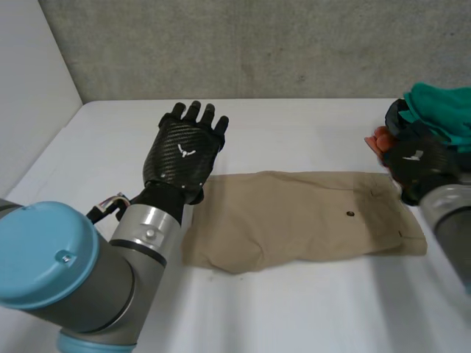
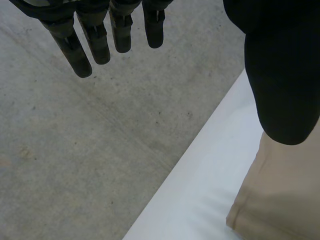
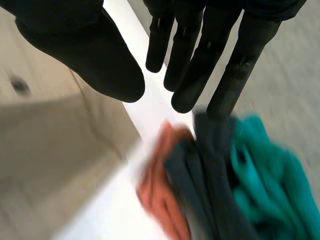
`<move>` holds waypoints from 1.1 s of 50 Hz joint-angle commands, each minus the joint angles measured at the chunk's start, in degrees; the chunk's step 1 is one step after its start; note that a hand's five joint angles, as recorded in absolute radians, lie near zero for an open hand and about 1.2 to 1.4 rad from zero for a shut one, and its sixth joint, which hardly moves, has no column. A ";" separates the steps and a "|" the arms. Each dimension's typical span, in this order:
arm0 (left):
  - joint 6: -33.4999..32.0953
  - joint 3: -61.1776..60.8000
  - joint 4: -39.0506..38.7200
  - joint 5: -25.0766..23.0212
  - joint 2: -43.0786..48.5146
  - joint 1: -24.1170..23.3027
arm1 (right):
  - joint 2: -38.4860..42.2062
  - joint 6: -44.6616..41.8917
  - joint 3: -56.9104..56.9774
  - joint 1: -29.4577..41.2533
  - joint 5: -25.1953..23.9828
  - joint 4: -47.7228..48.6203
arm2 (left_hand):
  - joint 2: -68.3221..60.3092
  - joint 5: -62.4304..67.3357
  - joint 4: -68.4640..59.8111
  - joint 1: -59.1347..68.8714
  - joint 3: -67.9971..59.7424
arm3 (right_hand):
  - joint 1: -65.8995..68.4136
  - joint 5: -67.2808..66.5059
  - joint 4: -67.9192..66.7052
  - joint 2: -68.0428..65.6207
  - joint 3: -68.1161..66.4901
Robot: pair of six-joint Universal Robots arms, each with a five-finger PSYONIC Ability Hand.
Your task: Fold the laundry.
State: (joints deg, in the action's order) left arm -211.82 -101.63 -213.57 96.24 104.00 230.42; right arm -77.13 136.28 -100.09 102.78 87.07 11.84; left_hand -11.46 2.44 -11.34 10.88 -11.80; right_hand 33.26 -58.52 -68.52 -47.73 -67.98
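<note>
A: Laundry on show, and where?

B: One tan garment, folded into a long flat band. Spread across the middle of the white tabletop, long side running left to right. Small dark button towards its right end.

A: And in relation to the left robot hand?

B: Left end of the tan garment directly beneath the left robot hand. Raised off the cloth, back of the hand towards the head camera, fingertips aimed at the grey wall beyond the tabletop. Fingers straight and slightly spread in the left wrist view, thumb held well apart. Fully open, nothing gripped. Tan hem below the thumb there, bare tabletop just beside it.

A: And the right side?

B: Right robot hand over the right end of the tan garment, near the tabletop's right edge. Fingers straight and side by side in the right wrist view, thumb standing apart. Wide open too, nothing held. Tan cloth on the thumb's side there.

A: Anything else close by?

B: A heap of other clothes just past the right fingertips, bunched at the right edge. Made up of teal cloth, dark grey cloth and orange cloth. Orange nearest the tan garment, with a narrow strip of bare tabletop between the two.
</note>
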 commanded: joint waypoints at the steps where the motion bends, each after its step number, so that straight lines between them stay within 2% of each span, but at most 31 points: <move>1: 0.26 -2.17 0.08 0.01 -2.22 1.52 | 6.64 0.38 6.13 10.51 0.38 -0.50 | 1.42 -2.39 1.30 -0.83 1.76 | 46.74 -11.48 -11.48 -32.27 -12.02; 2: 0.26 -2.34 0.17 0.01 -2.22 1.69 | 6.82 0.56 6.14 10.51 0.64 -0.50 | 1.42 -2.39 1.30 -0.83 1.76 | 46.74 -11.48 -11.48 -32.27 -12.02; 3: 0.26 -2.43 0.34 0.01 -2.22 1.78 | 6.82 0.65 5.96 10.34 0.99 -0.50 | 1.42 -2.39 1.30 -0.83 1.76 | 39.81 -4.54 -4.55 -25.33 -5.08; 4: 0.44 -2.69 0.43 0.01 -2.31 1.96 | 6.56 1.09 5.44 9.82 1.78 -0.50 | 1.42 -2.39 1.30 -0.83 1.76 | 12.76 22.50 22.50 1.71 21.97; 5: 0.53 -2.87 0.52 -0.08 -2.31 1.96 | 6.21 1.61 5.17 9.46 2.31 -0.50 | 1.42 -2.39 1.30 -0.83 1.76 | 8.33 26.94 26.93 6.15 26.40; 11: 1.58 -4.01 0.79 -0.08 -2.40 2.22 | 1.73 6.71 1.31 4.64 2.93 -0.76 | 1.46 -2.44 1.34 -0.88 1.80 | -0.63 35.90 35.89 15.11 35.36; 14: 2.19 -4.28 0.79 -0.17 -2.31 2.22 | -0.38 8.73 -2.73 -3.44 -1.19 -1.55 | 1.46 -2.44 1.34 -0.88 1.80 | -0.80 36.07 36.06 15.28 35.53; 16: 2.54 -4.45 0.79 -0.17 -2.31 2.13 | -0.47 9.26 -4.92 -8.53 -6.35 -2.52 | 1.46 -2.44 1.34 -0.88 1.80 | -0.13 35.40 35.39 14.61 34.86; 20: 3.07 -4.71 0.87 -0.17 -2.14 2.13 | -0.21 9.62 -7.30 -14.08 -14.53 -5.32 | 1.46 -2.44 1.34 -0.88 1.80 | 1.21 34.05 34.05 13.26 33.52; 22: 3.42 -4.80 0.87 -0.26 -2.05 2.05 | 0.05 9.88 -7.92 -15.93 -17.18 -7.08 | 1.46 -2.44 1.34 -0.88 1.80 | 1.22 34.05 34.04 13.26 33.51; 25: 3.78 -4.80 0.87 -0.26 -1.87 1.96 | 1.89 10.06 -8.28 -17.08 -18.34 -7.01 | 1.46 -2.44 1.34 -0.88 1.80 | 2.38 32.88 32.87 12.09 32.34; 35: 4.48 -4.81 0.87 -0.26 -1.43 1.78 | 9.37 9.88 -6.96 -17.79 -18.34 -4.72 | 1.46 -2.44 1.34 -0.88 1.80 | 9.95 25.32 25.31 4.53 24.78; 36: 4.48 -4.89 0.87 -0.26 -1.43 1.78 | 9.54 9.88 -6.87 -17.87 -18.34 -4.37 | 1.46 -2.44 1.34 -0.88 1.80 | 15.46 19.81 19.80 -0.98 19.27; 37: 4.48 -4.89 0.87 -0.26 -1.43 1.78 | 9.54 9.97 -6.70 -17.96 -18.25 -3.24 | 1.46 -2.44 1.34 -0.88 1.80 | 42.33 -7.06 -7.07 -27.85 -7.60; 38: 4.48 -4.89 0.87 -0.26 -1.43 1.78 | 9.54 9.97 -6.69 -18.05 -18.17 -2.79 | 1.46 -2.44 1.34 -0.88 1.80 | 46.70 -11.43 -11.44 -32.22 -11.97; 43: 4.39 -4.98 0.87 -0.17 -1.52 1.87 | 9.02 9.00 -7.48 -19.02 -16.50 0.02 | 1.46 -2.44 1.34 -0.88 1.80 | 46.74 -11.48 -11.48 -32.27 -12.02; 48: 4.39 -5.16 0.96 -0.17 -2.05 1.87 | 4.37 6.55 -6.17 -18.14 -9.04 1.52 | 1.46 -2.44 1.34 -0.88 1.80 | 46.74 -11.48 -11.48 -32.27 -12.02; 50: 4.39 -5.16 1.14 -0.17 -2.40 1.87 | 2.79 5.75 -5.73 -17.53 -7.98 1.43 | 1.46 -2.44 1.34 -0.88 1.80 | 46.74 -11.48 -11.48 -32.27 -12.02; 55: 4.39 -6.03 2.28 -0.08 -3.45 2.22 | 1.55 3.03 -2.92 -5.95 -8.41 2.31 | 1.46 -2.44 1.34 -0.88 1.80 | 46.74 -11.48 -11.48 -32.27 -12.02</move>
State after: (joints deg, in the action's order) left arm -207.42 -106.96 -212.28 96.09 101.67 232.37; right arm -73.28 142.29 -105.86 86.45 77.80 13.49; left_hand -11.46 2.44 -11.34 10.88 -11.80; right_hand 48.68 -56.23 -68.50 -64.95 -65.72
